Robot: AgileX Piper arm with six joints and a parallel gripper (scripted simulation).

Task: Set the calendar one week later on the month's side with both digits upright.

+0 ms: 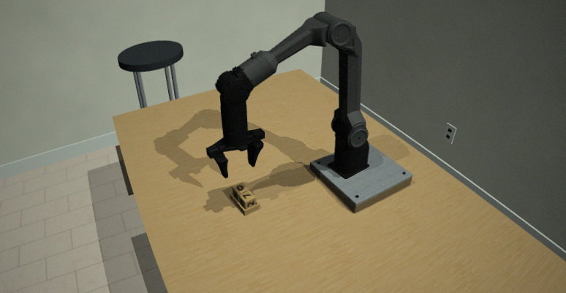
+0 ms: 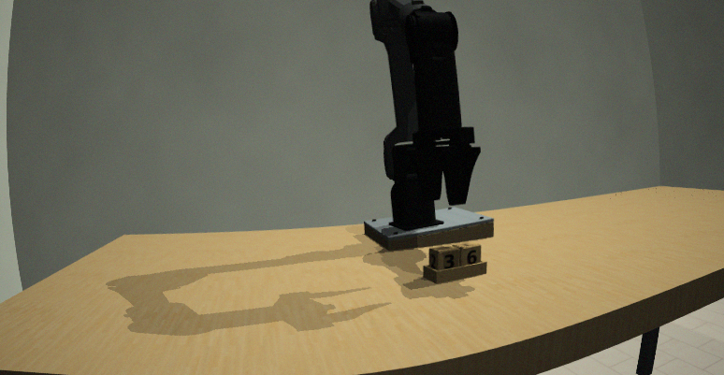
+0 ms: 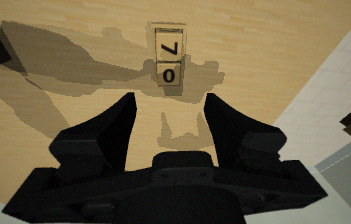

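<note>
The gripper (image 1: 238, 163) hangs above the tray (image 1: 249, 210), jaws wide apart and holding nothing, likely poised to drop onto a cube; the two cubes (image 1: 243, 196) sit side by side in the tray, near the arm's base (image 1: 397, 183)

High corner, low front, downward wrist views.

Looks like plain room set up as small lab or test space, not lived-in home. Bare walls, one pale (image 1: 158, 9), one dark grey (image 1: 455, 53), white baseboard (image 1: 55, 153), tiled floor (image 1: 43, 219). Single wall outlet (image 1: 450, 132). Wood table (image 1: 317, 231) with arm bolted on metal base plate (image 1: 390, 180). Lone round stool (image 1: 150, 55) beside table. Pretty sparse overall.
</note>
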